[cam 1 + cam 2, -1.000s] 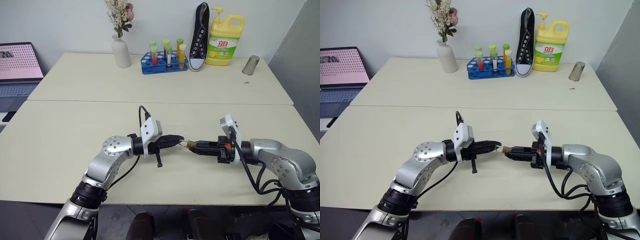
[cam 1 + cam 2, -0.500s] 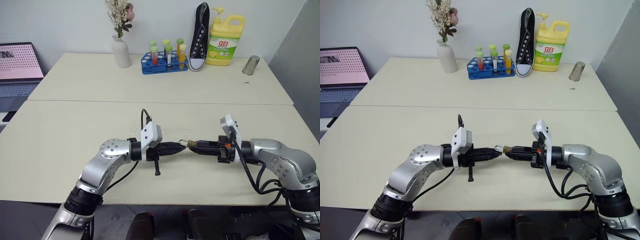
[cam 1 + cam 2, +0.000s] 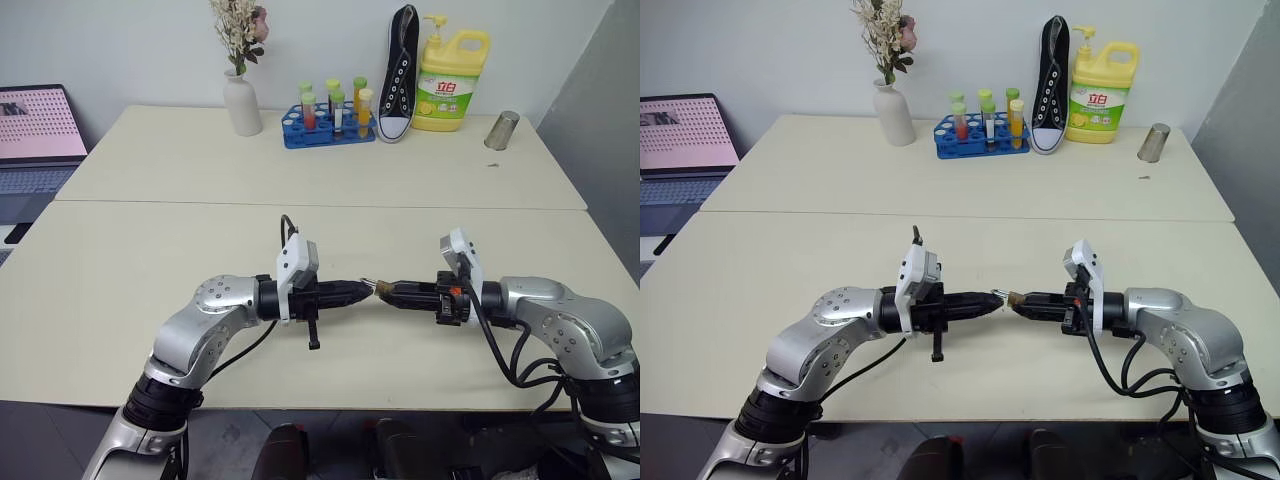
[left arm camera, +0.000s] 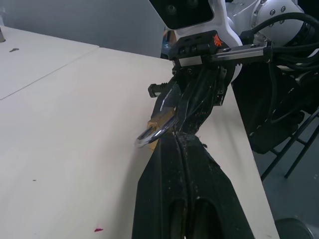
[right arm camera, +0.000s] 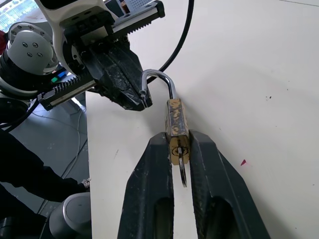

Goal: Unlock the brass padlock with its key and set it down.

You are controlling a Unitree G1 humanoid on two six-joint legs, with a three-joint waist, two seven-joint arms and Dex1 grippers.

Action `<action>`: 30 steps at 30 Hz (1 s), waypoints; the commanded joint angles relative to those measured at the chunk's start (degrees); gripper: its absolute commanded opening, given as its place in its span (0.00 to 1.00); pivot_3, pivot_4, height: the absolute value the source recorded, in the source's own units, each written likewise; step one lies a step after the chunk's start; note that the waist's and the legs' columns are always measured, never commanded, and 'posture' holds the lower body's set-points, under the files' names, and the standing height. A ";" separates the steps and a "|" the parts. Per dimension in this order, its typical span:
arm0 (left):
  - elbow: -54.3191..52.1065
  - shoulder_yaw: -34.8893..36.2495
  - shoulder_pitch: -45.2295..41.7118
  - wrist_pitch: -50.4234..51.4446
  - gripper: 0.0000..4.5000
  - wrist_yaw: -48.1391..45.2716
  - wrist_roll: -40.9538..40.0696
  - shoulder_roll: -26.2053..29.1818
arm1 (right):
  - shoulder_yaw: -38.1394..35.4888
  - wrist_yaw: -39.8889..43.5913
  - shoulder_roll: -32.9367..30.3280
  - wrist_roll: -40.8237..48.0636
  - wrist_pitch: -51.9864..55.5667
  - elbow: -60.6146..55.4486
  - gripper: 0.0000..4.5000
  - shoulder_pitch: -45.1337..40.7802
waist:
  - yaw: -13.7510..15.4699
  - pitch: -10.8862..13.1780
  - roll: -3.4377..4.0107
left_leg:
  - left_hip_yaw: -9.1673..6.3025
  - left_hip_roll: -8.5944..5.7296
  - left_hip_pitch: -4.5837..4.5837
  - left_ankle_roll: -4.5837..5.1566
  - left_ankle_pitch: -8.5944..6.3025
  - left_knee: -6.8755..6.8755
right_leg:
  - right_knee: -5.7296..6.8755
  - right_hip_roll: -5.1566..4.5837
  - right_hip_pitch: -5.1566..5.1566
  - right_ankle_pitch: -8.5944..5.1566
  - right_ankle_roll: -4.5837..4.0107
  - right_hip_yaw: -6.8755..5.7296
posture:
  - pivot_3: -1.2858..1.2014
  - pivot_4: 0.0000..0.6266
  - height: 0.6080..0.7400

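Above the near half of the pale surface, the two arms meet tip to tip, held clear of it. The right tool pinches the brass padlock by the keyhole end of its gold body, its two black fingers pressed against the block's sides, so the silvery shackle reaches toward the other arm. The shackle's free end stands out of the body, so the lock looks open, though the hinge side is too small to judge surely. A thin metal piece, probably the key, hangs from the keyhole between the fingers. The left tool comes in from nine o'clock with its fingers pressed together, their tips at the shackle's loop; from the left wrist view the loop lies just beside those tips. Whether they touch the loop cannot be told. At twelve o'clock along the far edge stand a white vase, a blue tube rack, a black sneaker, a yellow detergent bottle and a metal cup; a laptop sits at ten o'clock.
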 commanded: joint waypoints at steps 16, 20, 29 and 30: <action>-2.77 2.71 -1.28 -1.99 0.00 1.54 0.88 -0.33 | -0.03 0.36 0.10 0.37 -1.13 -0.79 0.02 -0.77 | 0.00 0.00 0.00 | 0.01 0.00 0.00 0.00 0.00 0.00 | 0.00 0.00 0.00 0.00 0.00 0.01 | 0.52 0.24 1.00; -4.66 4.89 -0.46 -5.40 0.00 0.13 2.46 3.13 | -0.21 0.03 -0.16 0.24 -0.51 -0.04 0.02 -0.91 | -0.05 0.00 0.00 | 0.00 0.01 0.00 0.00 0.00 0.00 | 0.00 0.00 0.00 0.00 0.00 0.01 | 0.52 0.24 1.00; 2.43 1.99 6.93 -38.48 0.35 -8.04 21.68 14.62 | 1.76 0.04 -2.00 -1.01 2.88 4.19 0.02 -3.08 | -0.39 0.01 0.01 | 0.09 0.01 0.03 0.00 0.00 -0.06 | -0.05 -0.04 -0.01 0.10 -0.27 0.04 | 0.52 0.24 1.00; 3.06 1.51 7.51 -40.61 0.42 -7.67 22.92 14.27 | 2.28 -0.25 -1.83 -1.27 3.89 5.39 0.02 -3.99 | -0.39 0.01 0.01 | 0.10 0.01 0.02 0.00 0.00 -0.05 | -0.05 -0.05 -0.01 0.10 -0.27 0.05 | 0.52 0.24 1.00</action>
